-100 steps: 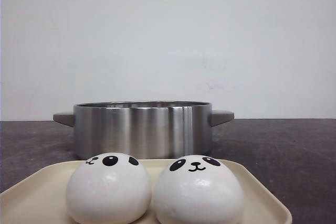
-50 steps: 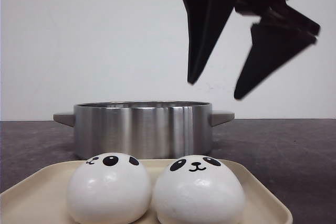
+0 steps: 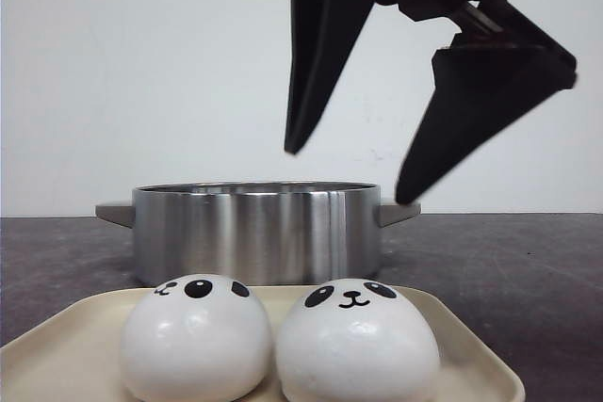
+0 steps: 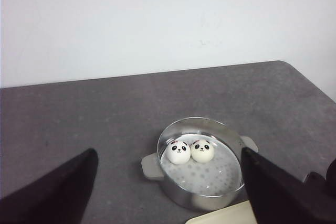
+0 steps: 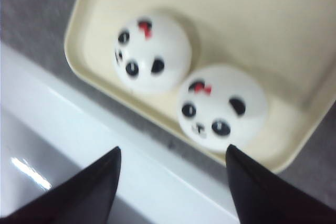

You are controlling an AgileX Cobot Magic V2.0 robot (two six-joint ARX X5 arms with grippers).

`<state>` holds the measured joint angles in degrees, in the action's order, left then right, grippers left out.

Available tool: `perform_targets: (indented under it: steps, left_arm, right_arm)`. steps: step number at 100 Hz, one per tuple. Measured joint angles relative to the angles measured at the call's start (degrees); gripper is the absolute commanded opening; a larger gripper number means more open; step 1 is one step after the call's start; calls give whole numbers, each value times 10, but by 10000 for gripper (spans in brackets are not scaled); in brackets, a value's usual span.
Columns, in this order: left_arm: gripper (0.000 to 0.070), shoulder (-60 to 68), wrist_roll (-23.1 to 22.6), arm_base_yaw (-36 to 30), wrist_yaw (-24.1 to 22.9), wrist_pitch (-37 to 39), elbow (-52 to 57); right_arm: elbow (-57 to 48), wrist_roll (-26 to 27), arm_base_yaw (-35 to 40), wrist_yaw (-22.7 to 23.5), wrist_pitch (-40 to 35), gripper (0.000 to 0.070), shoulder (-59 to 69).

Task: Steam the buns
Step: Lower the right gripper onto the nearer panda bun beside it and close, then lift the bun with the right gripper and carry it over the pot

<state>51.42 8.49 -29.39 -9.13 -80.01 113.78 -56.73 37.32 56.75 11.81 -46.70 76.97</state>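
Note:
Two white panda-faced buns [image 3: 195, 336] [image 3: 356, 344] sit side by side on a cream tray [image 3: 57, 355] at the front. Behind it stands a steel pot [image 3: 254, 233]. My right gripper [image 3: 347, 176] hangs open above the tray and in front of the pot, holding nothing. In the right wrist view it [image 5: 173, 148] is over the tray's edge [image 5: 252, 14], with both buns [image 5: 152, 53] [image 5: 223, 107] beyond the fingertips. My left gripper [image 4: 168, 153] is open and high up. It looks down on the pot [image 4: 184, 198], where two more buns [image 4: 178, 152] [image 4: 202, 150] rest on the perforated floor.
The dark grey table [image 4: 79, 114] spreads around the pot up to a white wall [image 3: 141, 63]. The pot's shiny rim runs along the tray's side. A corner of the tray [image 4: 226, 217] shows beside the pot.
My right gripper came into the front view from the top right. It has dropped lower and shifted left, jaws staying open. The buns, tray and pot have not moved.

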Motion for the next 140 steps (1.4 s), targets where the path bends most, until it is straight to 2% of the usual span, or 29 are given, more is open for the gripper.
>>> perform_targets:
  steps: [13, 44, 47, 54, 61, 66, 102, 117, 134, 140]
  left_arm:
    - [512, 0, 0, 0, 0, 0, -3]
    - [512, 0, 0, 0, 0, 0, -3]
    - [512, 0, 0, 0, 0, 0, -3]
    - [512, 0, 0, 0, 0, 0, -3]
    - [512, 0, 0, 0, 0, 0, -3]
    - [512, 0, 0, 0, 0, 0, -3]
    - [512, 0, -2, 0, 0, 0, -3]
    - [512, 0, -3, 0, 0, 0, -3]
    - [512, 0, -9, 0, 0, 22, -3]
    - [511, 0, -11, 0, 0, 30, -3]
  right_arm:
    - [0, 2, 9, -25, -4, 390, 34]
    - [0, 4, 9, -26, 37, 382, 128]
    - [0, 4, 9, -26, 41, 350, 133]
    - [-2, 4, 9, -25, 44, 221, 143]
    - [-4, 4, 9, -26, 46, 136, 151]
    - [-5, 3, 9, -27, 48, 1, 156]
    - [-27, -15, 14, -56, 33, 3, 110]
    - [-137, -18, 17, -62, 42, 3, 21]
    - [-265, -64, 3, -131, 32, 3, 0]
    - [-292, -87, -20, -139, 29, 2, 15]
